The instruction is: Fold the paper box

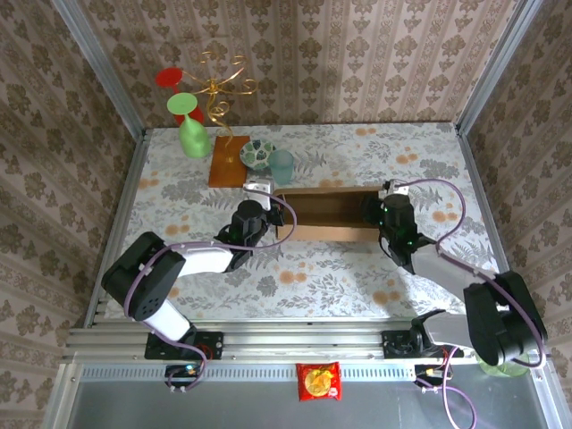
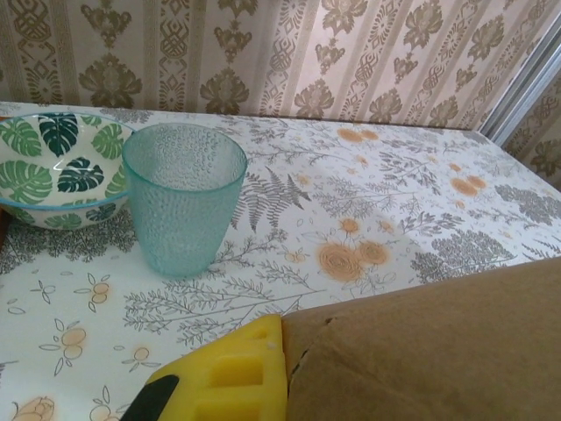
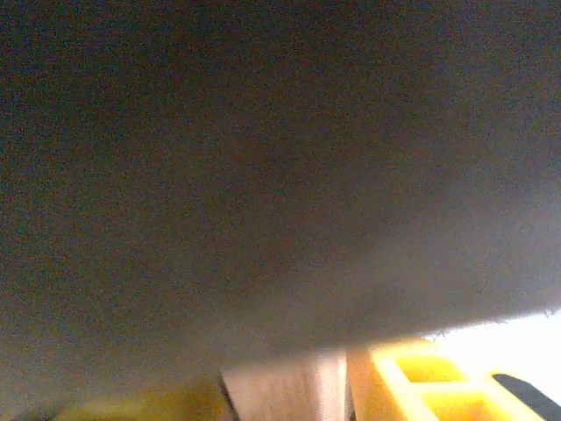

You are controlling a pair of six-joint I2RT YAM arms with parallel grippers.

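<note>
The paper box (image 1: 326, 214) is a plain brown carton lying open-topped in the middle of the table, between my two arms. My left gripper (image 1: 277, 197) is at its left end. In the left wrist view one yellow finger (image 2: 237, 377) presses on the cardboard wall (image 2: 438, 351), which hides the other finger, so the gripper (image 2: 285, 355) is shut on that wall. My right gripper (image 1: 380, 208) is at the box's right end. Close to that wrist camera dark cardboard (image 3: 263, 175) blocks most of the sight. Its yellow fingers (image 3: 421, 386) stand apart with a pale cardboard strip (image 3: 285, 386) between them.
A teal cup (image 1: 281, 163) and a leaf-patterned bowl (image 1: 257, 154) stand just behind the box's left end. An orange-brown wooden slab (image 1: 228, 161), a green vase (image 1: 195, 138) and a gold wire stand (image 1: 219, 85) are at the back left. A red snack packet (image 1: 317, 380) lies on the front rail.
</note>
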